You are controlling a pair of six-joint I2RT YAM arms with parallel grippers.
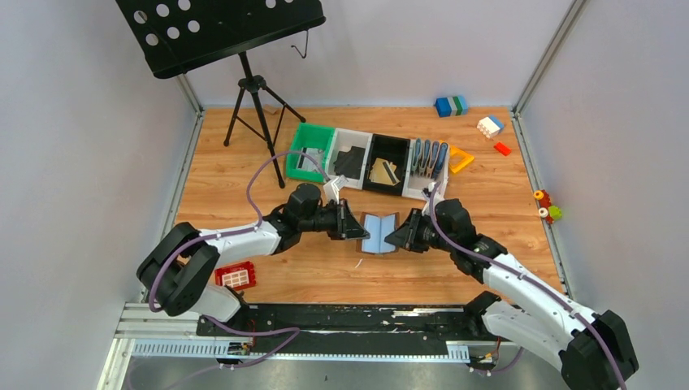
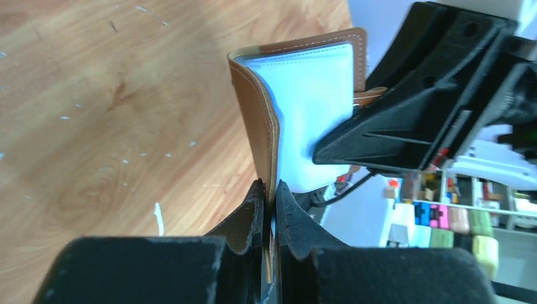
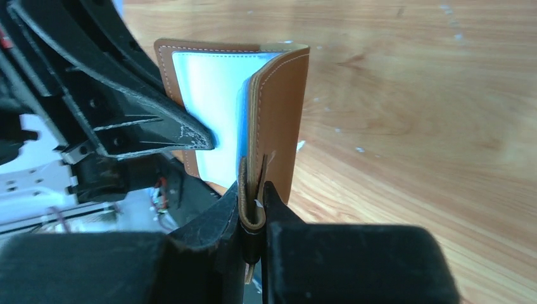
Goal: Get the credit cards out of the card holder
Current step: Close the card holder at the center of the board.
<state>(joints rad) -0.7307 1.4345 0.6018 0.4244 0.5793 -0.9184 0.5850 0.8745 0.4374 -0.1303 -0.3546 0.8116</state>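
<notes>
Card holder (image 1: 379, 234) spread overhead, strap (image 3: 242, 177) pinched in right claw (image 3: 253, 190)

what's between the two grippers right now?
The card holder, spread open, blue-grey inside up. Left gripper and right gripper each pinch one cover; clearest in the top view.

The small brown leather folding card holder (image 1: 379, 233) is spread open like a book at mid table (image 1: 325, 276), its pale blue-grey inner pockets facing up. The left end effector (image 1: 363, 230) pinches the edge of one cover and the right end effector (image 1: 390, 238) pinches the other cover together with the brown tab strap (image 3: 244, 202). Farther back, a flat black card (image 1: 351, 161) lies in a white bin (image 1: 341, 136) and a gold card (image 1: 384, 171) in the black bin (image 1: 400, 146) beside it.
</notes>
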